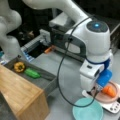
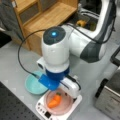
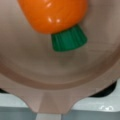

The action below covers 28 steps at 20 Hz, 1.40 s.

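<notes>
An orange toy carrot (image 3: 52,13) with a green top (image 3: 68,40) lies in a pink pan (image 3: 60,82). In both front views the pan (image 1: 111,100) (image 2: 62,110) stands on a white portable stove (image 1: 113,107) (image 2: 41,108), with the carrot (image 1: 109,91) (image 2: 55,100) inside it. My gripper (image 1: 97,90) (image 2: 64,92) hangs low over the pan's rim, right next to the carrot's green end. The white hand and its blue camera mount hide the fingers in the front views. No finger shows in the wrist view.
A teal bowl (image 1: 87,111) (image 2: 33,85) stands beside the stove. A wooden shelf unit (image 1: 20,92) (image 2: 47,17) is nearby, with a yellow pepper (image 1: 19,66) and a green vegetable (image 1: 32,73) behind it. A metal appliance (image 2: 110,97) stands at a front view's right.
</notes>
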Motion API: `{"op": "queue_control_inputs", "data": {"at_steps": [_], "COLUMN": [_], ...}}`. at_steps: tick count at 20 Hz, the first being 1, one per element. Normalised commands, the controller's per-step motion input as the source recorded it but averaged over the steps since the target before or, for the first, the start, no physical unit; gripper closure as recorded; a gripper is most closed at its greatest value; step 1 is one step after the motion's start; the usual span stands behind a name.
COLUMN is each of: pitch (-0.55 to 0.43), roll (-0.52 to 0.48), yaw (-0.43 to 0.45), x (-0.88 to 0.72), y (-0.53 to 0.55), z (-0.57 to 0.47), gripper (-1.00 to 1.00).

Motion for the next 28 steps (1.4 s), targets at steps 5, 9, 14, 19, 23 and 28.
{"op": "queue_control_inputs", "data": {"at_steps": [5,9,14,19,23,28], "pitch": [0.110,0.112,0.126,0.138,0.163,0.166], "roll": [-0.246,-0.265,-0.251,-0.257,-0.284,-0.305], "yaw": [0.150,0.148,0.109,0.090,0.085,0.076], "x": [0.37,0.43,0.45,0.39,0.32,0.30], "y": [0.02,0.03,0.08,0.15,0.17,0.15], "z": [-0.04,-0.04,0.05,0.11,0.12,0.10], "gripper": [-1.00,-1.00,-1.00,-1.00,-1.00,-1.00]}}
